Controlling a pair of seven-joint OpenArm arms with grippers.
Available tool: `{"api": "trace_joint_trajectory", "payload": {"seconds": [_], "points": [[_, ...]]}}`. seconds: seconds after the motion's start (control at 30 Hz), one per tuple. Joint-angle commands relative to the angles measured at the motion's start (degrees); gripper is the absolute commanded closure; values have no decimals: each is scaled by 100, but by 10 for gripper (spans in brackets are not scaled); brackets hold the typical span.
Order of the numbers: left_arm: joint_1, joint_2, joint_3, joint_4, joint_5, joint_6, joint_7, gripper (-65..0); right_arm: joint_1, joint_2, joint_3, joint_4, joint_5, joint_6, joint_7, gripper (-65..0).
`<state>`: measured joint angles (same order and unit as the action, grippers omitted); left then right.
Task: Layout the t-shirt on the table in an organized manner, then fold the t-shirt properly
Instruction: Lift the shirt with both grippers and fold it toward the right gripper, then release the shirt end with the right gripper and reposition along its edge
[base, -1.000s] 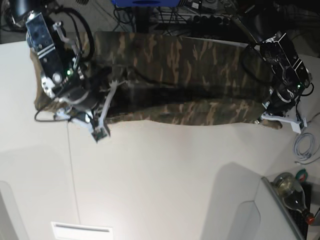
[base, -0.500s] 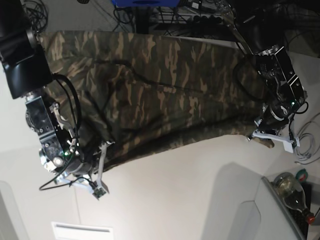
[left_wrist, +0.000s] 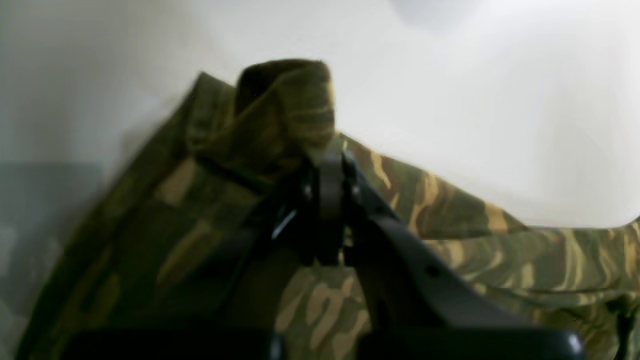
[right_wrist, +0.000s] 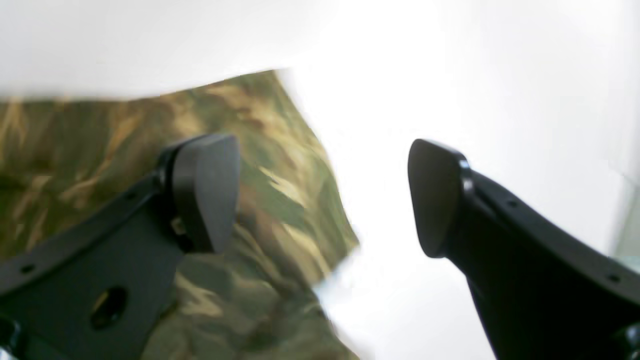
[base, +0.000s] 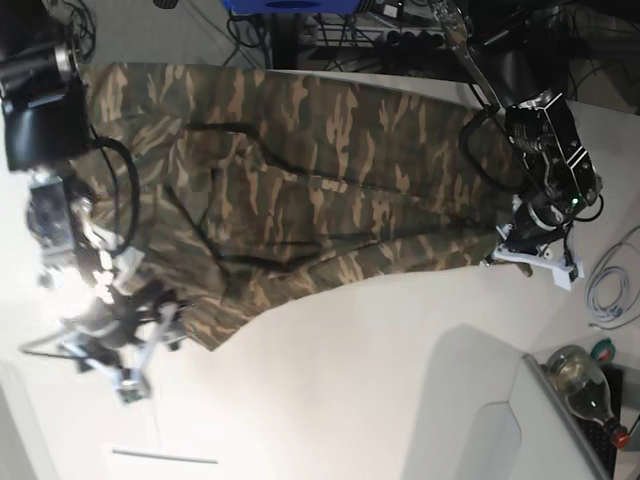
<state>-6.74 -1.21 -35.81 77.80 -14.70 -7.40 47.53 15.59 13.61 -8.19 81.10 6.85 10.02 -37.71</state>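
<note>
T-shirt (base: 300, 180) is lying spread across the upper half of the white worktop (base: 350, 400), the left end effector (left_wrist: 330, 210) pinching its corner to keep it taut while the right end effector (right_wrist: 320, 195) is gaping wide beside its edge.

The soft camouflage t-shirt (base: 300, 180) in brown, tan and dark green lies spread across the far half of the smooth white surface (base: 350, 390). The cloth is opened wide but creased, with diagonal folds across its middle. Its near edge runs slanted, one corner bunched (left_wrist: 285, 110) and raised off the surface.
</note>
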Motion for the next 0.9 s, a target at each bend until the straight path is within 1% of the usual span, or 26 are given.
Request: {"api": "trace_joint_trajectory", "payload": {"seconds": [0.0,0.1,0.13,0.2,0.3,0.33,0.4,0.47,0.53,0.63,0.73,0.8,0.87], "points": [[-95,-76,-1,66,-38,-29,-107,0,-131,6,216,448,40,40,84,-495],[-25,-76,8,75,-47,-29,-107,0,-869,-55,691,1345,58,40,-127,-495],[-7,-68,16,110,-64,-29,-107,0,-1133,-143,849,1609,58,40,-207,-495],[-7,-50,16,207,-47,-29,-89,0,-1599,-292,1148,1995,58,48,-180,-497],[28,-50,-10,295,-73,-29,-80,0,-2056,-354,1236,2206,58,57,-180,-500],[46,-50,-10,304,-73,-29,-98,0,-2083,-363,1192,2154,58,119,-180,-500],[63,-50,-28,347,-73,-29,-107,0,-2047,-372,1183,1881,58,409,-180,-500],[81,-50,-28,383,-73,-29,-107,0,-1766,-424,1219,1468,58,752,-180,-500],[151,-41,-28,418,-73,-29,-107,0,-1502,-459,1245,949,58,910,-180,-498],[186,-41,-28,418,-73,-29,-115,0,-1142,-486,1553,246,58,1086,-119,-498],[195,47,-36,418,-73,-29,-115,0,-738,-477,1895,-642,58,1367,330,-498],[195,73,-36,418,-73,-29,-115,0,-412,-451,2010,-1266,31,1473,514,-498],[195,99,-36,418,-73,-29,-115,0,-78,-301,2036,-2022,49,1578,576,-498]]}}
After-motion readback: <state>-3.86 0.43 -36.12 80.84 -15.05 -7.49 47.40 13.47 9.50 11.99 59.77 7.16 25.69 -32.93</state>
